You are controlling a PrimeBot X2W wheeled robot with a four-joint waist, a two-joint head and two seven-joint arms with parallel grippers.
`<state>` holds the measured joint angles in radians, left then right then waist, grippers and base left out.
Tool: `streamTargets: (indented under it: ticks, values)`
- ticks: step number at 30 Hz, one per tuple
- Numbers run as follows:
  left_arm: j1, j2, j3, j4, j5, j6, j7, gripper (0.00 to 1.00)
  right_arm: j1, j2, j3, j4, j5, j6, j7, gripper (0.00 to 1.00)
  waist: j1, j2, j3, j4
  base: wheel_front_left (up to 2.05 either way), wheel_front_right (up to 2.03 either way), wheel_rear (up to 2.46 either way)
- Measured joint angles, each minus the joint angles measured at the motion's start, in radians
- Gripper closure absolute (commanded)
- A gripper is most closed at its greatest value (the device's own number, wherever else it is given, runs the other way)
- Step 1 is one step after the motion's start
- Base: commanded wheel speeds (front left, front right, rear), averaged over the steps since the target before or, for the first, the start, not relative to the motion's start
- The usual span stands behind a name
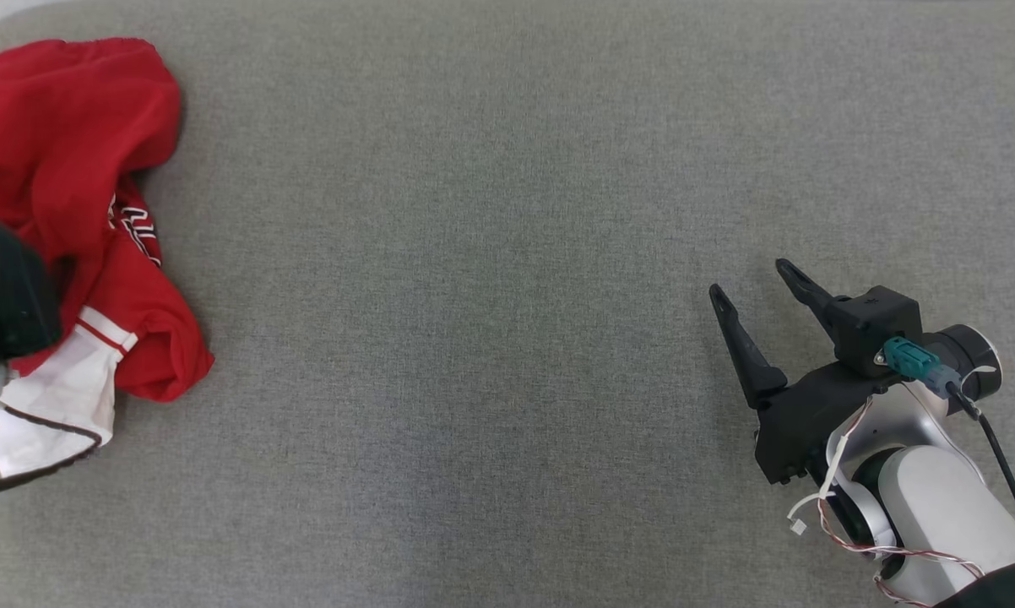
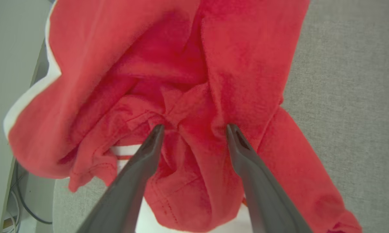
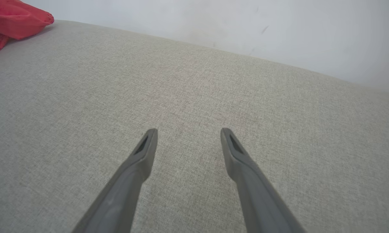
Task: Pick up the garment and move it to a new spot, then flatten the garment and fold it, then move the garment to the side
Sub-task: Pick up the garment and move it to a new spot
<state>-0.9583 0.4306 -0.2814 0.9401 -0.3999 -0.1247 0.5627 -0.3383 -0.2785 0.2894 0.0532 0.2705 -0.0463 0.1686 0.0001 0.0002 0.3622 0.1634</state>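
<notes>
Head view: I'm seeing the garment [image 1: 60, 143], red and crumpled, lying at the far left of the grey surface [image 1: 474, 295]. Its white trim with a dark edge is sticking out at the lower left. The left arm's dark housing [image 1: 5, 304] is overlapping the garment at the left edge of the view. The right gripper [image 1: 748, 279] is sitting at the lower right over bare fabric, well apart from the garment. Its jaws are spread wide and gripping nothing.

Left wrist view: the left gripper [image 2: 195, 127] is pointing straight into the bunched red cloth, jaws spread wide. A ridge of fabric is running between the two fingertips, and the jaws are starting to close on it. I can't tell whether the tips are pressing in. A white stripe is showing along the garment's left side and grey surface to its right. Cables [image 2: 23, 200] are lying at the lower left, beyond the surface's edge.

Right wrist view: the fingers are standing wide apart over bare grey fabric, holding nothing. The garment is showing in the top left corner, well away. A pale wall [image 3: 246, 26] is running behind.
</notes>
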Motion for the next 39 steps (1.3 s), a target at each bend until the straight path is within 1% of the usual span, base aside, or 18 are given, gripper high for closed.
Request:
streamTargets:
  ticks: [1,2,9,16,19,23,24,27,29,33,39]
  values:
    - [-0.002,-0.001,-0.018,0.003,0.0,0.0,-0.002,0.71,0.0,-0.001,0.0,0.0,0.0,-0.002,0.0,0.0,0.0,0.0,0.004,0.001,0.0,0.0,0.0]
    - [-0.005,-0.002,-0.029,0.006,0.001,0.0,-0.01,1.0,0.0,-0.002,0.0,0.0,0.0,-0.002,0.003,0.0,0.0,0.0,0.007,0.002,0.0,0.0,0.0]
    - [-0.036,0.004,-0.088,0.008,0.0,0.0,-0.053,1.0,-0.003,-0.002,-0.003,0.01,0.0,-0.006,0.007,0.0,0.0,-0.0001,0.009,0.012,0.0,0.0,0.0]
    - [-0.106,0.008,-0.149,-0.008,-0.016,0.0,-0.142,1.0,-0.025,0.014,-0.003,0.049,0.003,-0.006,-0.007,0.0,-0.0001,0.0,-0.023,0.018,0.0,0.0,0.0]
    - [-0.139,-0.004,-0.166,-0.033,-0.062,0.0,-0.183,1.0,-0.025,0.032,-0.005,0.078,0.012,-0.006,-0.02,0.0,-0.0001,-0.0002,-0.045,0.016,0.0,0.0,0.0]
    - [-0.163,-0.028,-0.225,-0.084,-0.088,0.0,-0.235,1.0,-0.025,0.044,-0.018,0.111,0.028,-0.006,-0.039,0.0,-0.0001,-0.0002,-0.079,0.008,0.0,0.0,0.0]
    - [-0.163,-0.045,-0.253,-0.102,-0.127,0.0,-0.256,1.0,-0.024,0.052,-0.024,0.125,0.036,-0.006,-0.05,0.0,-0.0002,-0.0002,-0.097,0.001,0.0,0.0,0.0]
    - [-0.163,-0.051,-0.307,-0.145,-0.147,0.0,-0.285,1.0,-0.02,0.066,-0.03,0.147,0.047,-0.007,-0.066,0.0,-0.0002,-0.0002,-0.123,-0.015,0.0,0.0,0.0]
    - [-0.161,-0.057,-0.347,-0.183,-0.181,0.0,-0.302,1.0,-0.016,0.071,-0.038,0.161,0.057,-0.008,-0.078,0.0,-0.0003,-0.0003,-0.139,-0.028,0.0,0.0,0.0]
    - [-0.146,-0.082,-0.439,-0.269,-0.224,0.0,-0.332,1.0,0.01,0.074,-0.053,0.181,0.073,-0.016,-0.099,0.0,-0.0003,-0.0002,-0.169,-0.059,0.0,0.0,0.0]
    - [-0.043,-0.109,-0.607,-0.443,-0.283,0.0,-0.362,1.0,0.065,0.074,-0.076,0.199,0.083,-0.021,-0.12,0.0,-0.0003,-0.0003,-0.209,-0.107,0.0,0.0,0.0]
